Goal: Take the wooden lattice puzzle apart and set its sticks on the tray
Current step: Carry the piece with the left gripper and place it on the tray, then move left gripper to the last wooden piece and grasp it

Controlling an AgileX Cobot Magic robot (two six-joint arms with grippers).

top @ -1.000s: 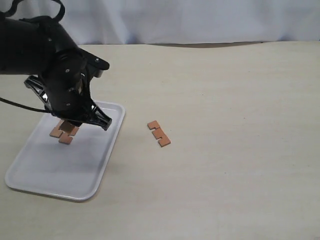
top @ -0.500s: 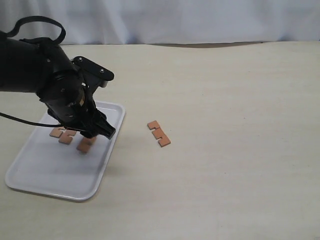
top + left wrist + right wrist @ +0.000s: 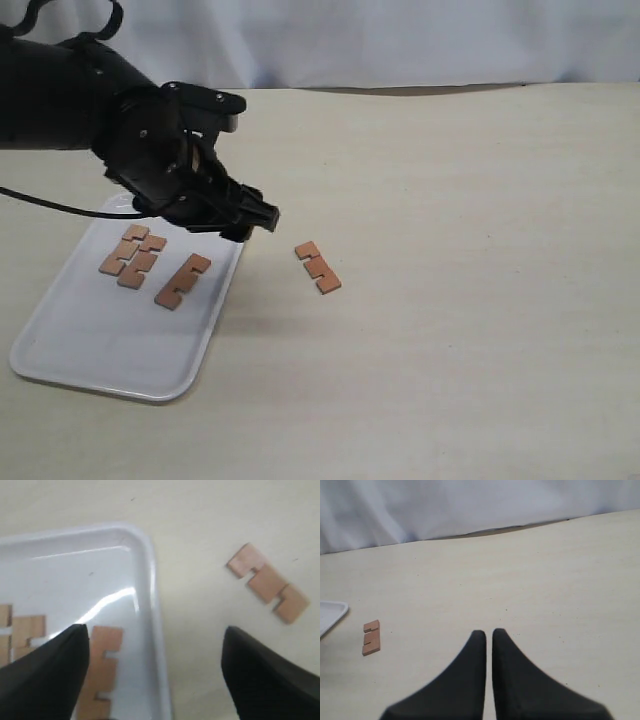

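Nearest to the camera, the tray is lying on the left part of the pale surface. It is white and flat, with rounded corners and a low rim. The puzzle is showing as four loose sticks, each a short, flat, reddish-brown strip with two square notches cut in one edge. Three of them are resting inside the tray. A single stick is lying slantwise near the right rim, and a little farther back two sticks are lying side by side, so close that I cannot tell whether they are touching. The fourth stick is lying flat on the bare surface to the right of the tray, apart from its rim; both wrist views are also showing it. Behind it, the left pincer is hanging over the far right corner of the tray, with its two dark fingers standing wide apart and holding nothing. The right pincer is showing only in its own wrist view, its fingers drawn together with just a thin slit between them, empty, above bare surface. At the far edge a white cloth is closing the scene.
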